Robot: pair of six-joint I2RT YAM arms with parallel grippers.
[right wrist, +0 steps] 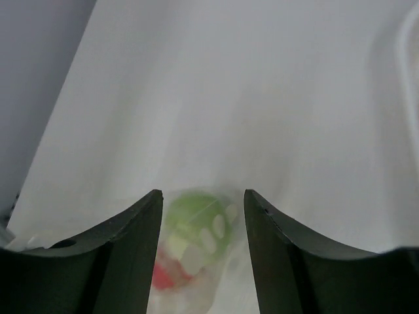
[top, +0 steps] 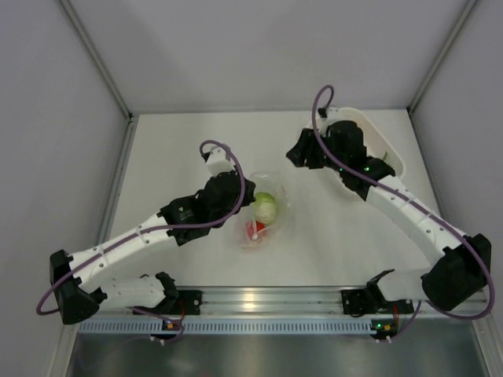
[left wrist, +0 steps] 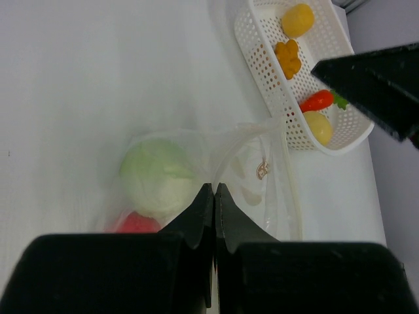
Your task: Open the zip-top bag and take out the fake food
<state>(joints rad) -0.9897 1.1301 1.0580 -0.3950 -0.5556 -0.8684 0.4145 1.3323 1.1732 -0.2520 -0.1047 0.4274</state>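
Left fingers [left wrist: 204,206]: nearest the left wrist camera, pressed together, tips pinching the clear film of the zip-top bag [left wrist: 252,170].
Right fingers [right wrist: 134,235]: apart, nothing between them; the gap frames the bag from above.
Zip-top bag: lies about mid-counter, a little toward the near edge, in the top view [top: 271,206]. Its mouth stands open in a loop just right of the left fingertips, which only the left wrist view shows.
In the bag: 2 pieces, a pale-green ball [left wrist: 157,173] and a red ball [left wrist: 137,222] touching it. Both also show from above and, blurred, through the right wrist gap.
Basket [left wrist: 262,72]: white, perforated, near the counter's far right corner, to the right of the bag with bare counter between them.
In the basket: 4 pieces seen only by the left wrist camera: a yellow-orange ball [left wrist: 298,19], an orange lumpy piece [left wrist: 288,57], a red chilli [left wrist: 317,100] with green stem, a pale yellow piece [left wrist: 317,126].
Top view limits: the right arm covers most of the basket, so its contents cannot be seen there.
Right wrist limits: only a sliver of white rim at the right edge.
Counter [top: 196,141]: white.
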